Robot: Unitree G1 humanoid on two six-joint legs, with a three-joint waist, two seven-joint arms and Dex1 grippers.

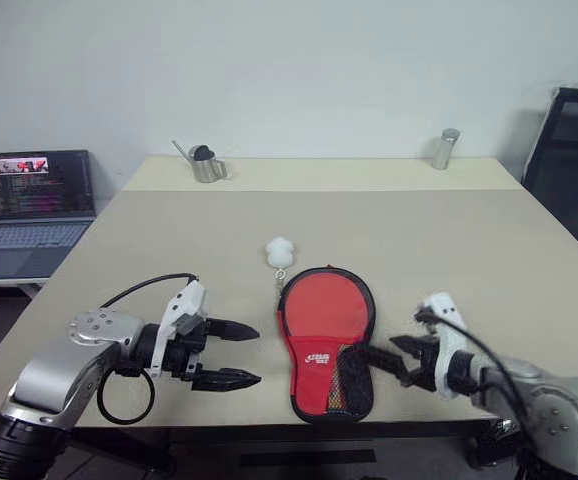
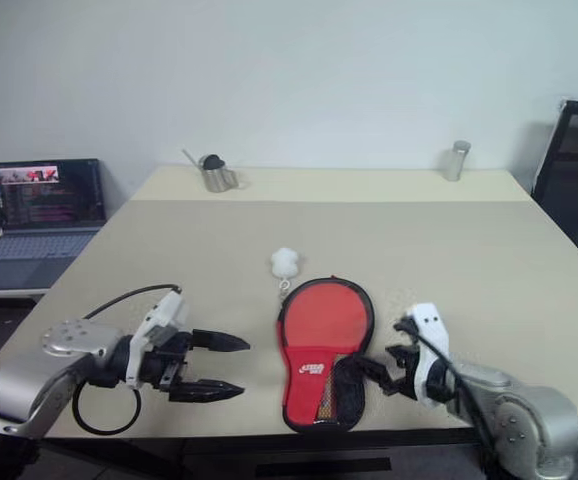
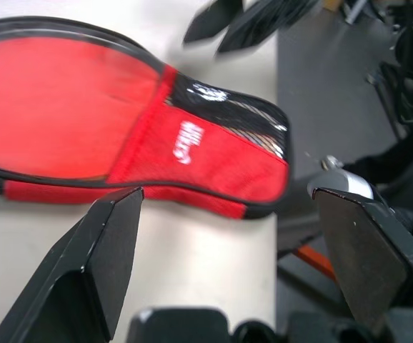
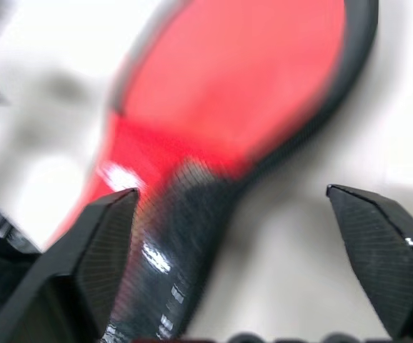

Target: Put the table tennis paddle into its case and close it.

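The case (image 1: 326,335) lies flat near the table's front edge, red side up, with its mesh pocket and logo at the near, narrow end. Its white pom-pom charm (image 1: 280,252) rests just beyond its round end. The table tennis paddle is hidden. My left gripper (image 1: 254,354) is open to the left of the case, apart from it, pointing at its side (image 3: 63,107). My right gripper (image 1: 389,360) is open at the right of the case's narrow end, close to it. In the right wrist view the case (image 4: 242,86) lies ahead of the spread fingers (image 4: 106,243).
A laptop (image 1: 34,205) sits on a lower surface at the far left. A small metal pot (image 1: 207,165) and a metal cylinder (image 1: 445,148) stand at the table's (image 1: 469,240) back edge. A black chair (image 1: 574,160) is at the right.
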